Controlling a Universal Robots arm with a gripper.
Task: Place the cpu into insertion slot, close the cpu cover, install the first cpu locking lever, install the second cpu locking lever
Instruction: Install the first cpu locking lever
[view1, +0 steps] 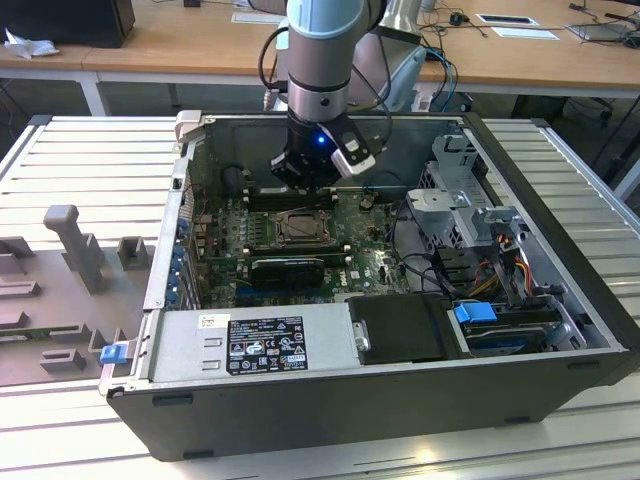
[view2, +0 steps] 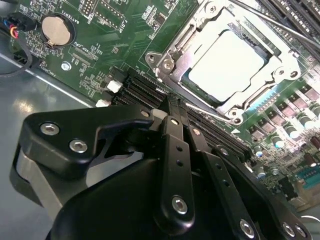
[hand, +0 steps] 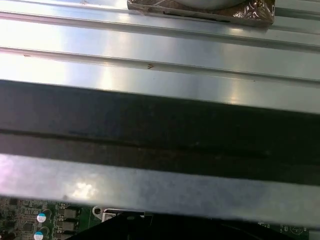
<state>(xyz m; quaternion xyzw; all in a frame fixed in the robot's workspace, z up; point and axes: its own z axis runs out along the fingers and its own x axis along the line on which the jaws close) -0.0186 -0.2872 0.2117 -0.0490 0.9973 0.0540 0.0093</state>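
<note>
Cpu (view2: 227, 67), light, stiff and fragile, sits in the insertion slot (view2: 176, 85) under the cpu cover (view2: 172, 50); gripper (view2: 172, 112) pinched together, empty.

Exterior view: set high, looking down into the open case (view1: 560, 210) from well back; the arm (view1: 320, 60) enters at 12 o'clock, the board (view1: 300, 250) lies mid-frame.
Second wrist view: close behind the gripper (view2: 172, 107), facing along it onto the board (view2: 100, 55); the socket (view2: 225, 60) sits at 1 o'clock.
First wrist view: very near the case wall (hand: 160, 130), facing outward across it.
Shared: the board, seen in all three views.
</note>
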